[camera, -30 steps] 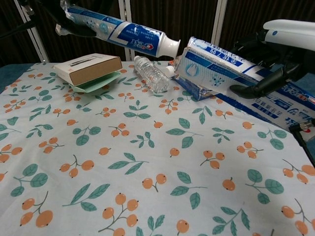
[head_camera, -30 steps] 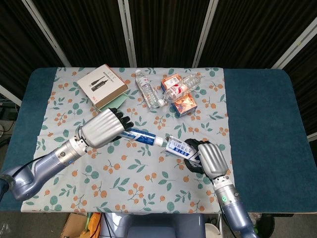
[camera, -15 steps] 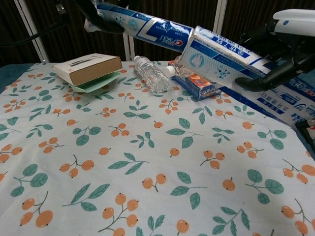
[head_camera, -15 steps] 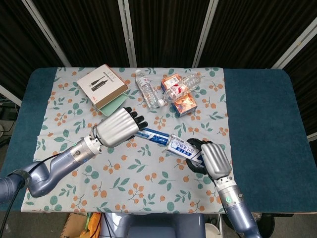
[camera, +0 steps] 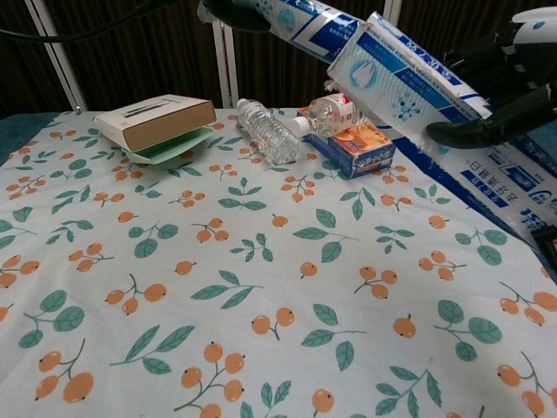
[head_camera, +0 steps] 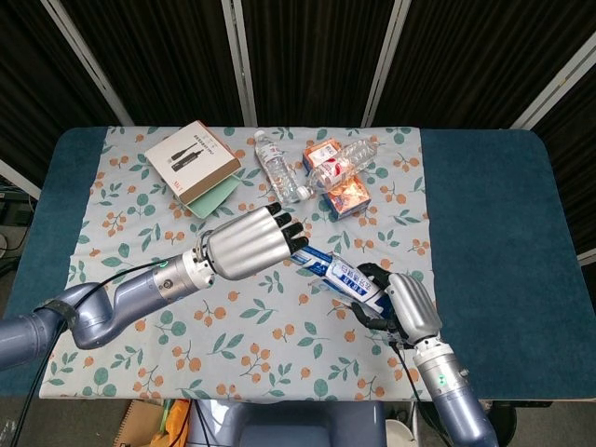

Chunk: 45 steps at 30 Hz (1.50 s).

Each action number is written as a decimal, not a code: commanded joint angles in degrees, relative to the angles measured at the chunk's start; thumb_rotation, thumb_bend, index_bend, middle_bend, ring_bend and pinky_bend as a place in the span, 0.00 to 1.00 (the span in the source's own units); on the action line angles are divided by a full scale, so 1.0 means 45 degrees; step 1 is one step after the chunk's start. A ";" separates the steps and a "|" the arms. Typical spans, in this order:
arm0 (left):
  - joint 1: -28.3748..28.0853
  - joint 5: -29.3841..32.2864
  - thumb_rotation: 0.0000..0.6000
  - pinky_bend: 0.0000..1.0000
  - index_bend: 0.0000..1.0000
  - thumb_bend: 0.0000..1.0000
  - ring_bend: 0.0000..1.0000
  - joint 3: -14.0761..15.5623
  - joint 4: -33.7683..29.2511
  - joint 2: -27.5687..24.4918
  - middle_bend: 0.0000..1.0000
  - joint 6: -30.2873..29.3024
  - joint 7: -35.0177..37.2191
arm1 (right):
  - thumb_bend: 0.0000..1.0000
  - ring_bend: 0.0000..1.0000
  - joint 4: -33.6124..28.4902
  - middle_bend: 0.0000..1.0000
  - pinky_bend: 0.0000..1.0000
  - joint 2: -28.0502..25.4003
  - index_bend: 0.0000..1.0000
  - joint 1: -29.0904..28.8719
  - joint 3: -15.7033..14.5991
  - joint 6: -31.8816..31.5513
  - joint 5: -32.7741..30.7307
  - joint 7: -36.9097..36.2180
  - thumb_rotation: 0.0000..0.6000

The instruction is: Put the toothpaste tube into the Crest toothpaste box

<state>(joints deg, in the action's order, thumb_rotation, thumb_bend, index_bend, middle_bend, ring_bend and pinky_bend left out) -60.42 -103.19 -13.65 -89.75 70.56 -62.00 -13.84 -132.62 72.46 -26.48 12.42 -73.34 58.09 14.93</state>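
My left hand (head_camera: pixel 250 244) grips the blue-and-white toothpaste tube (head_camera: pixel 311 259) above the middle of the floral cloth. The tube (camera: pixel 306 19) points right, and its cap end is out of sight inside the open end of the Crest box (camera: pixel 409 78). My right hand (head_camera: pixel 408 304) holds the blue-and-white box (head_camera: pixel 357 283) from the right, tilted with its open end toward the tube. In the chest view the dark fingers (camera: pixel 474 131) and part of the pale shell of the right hand show around the box, and the left hand is mostly cut off at the top edge.
At the back of the floral cloth (head_camera: pixel 251 317) lie a brown box on a green pad (head_camera: pixel 192 160), two clear water bottles (head_camera: pixel 278 168) (head_camera: pixel 341 163) and an orange-and-white carton (head_camera: pixel 346 194). Blue table (head_camera: pixel 489 233) lies bare to the right.
My left hand has moved right with the tube, pushing its cap end from just outside the box mouth into the box. The right hand and box shifted slightly higher.
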 commanded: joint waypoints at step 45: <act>0.0500 0.0423 1.00 0.29 0.12 0.05 0.12 -0.1284 -0.0378 -0.0801 0.16 -0.2835 -0.0845 | 0.38 0.48 0.1726 0.50 0.43 0.2092 0.40 0.2175 0.1381 -0.2382 0.4340 -0.9580 1.00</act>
<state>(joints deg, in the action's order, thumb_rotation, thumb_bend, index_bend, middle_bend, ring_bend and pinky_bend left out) -58.67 -101.93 -19.22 -91.54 67.37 -74.24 -18.14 -124.95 81.86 -16.84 18.69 -83.91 77.46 -28.04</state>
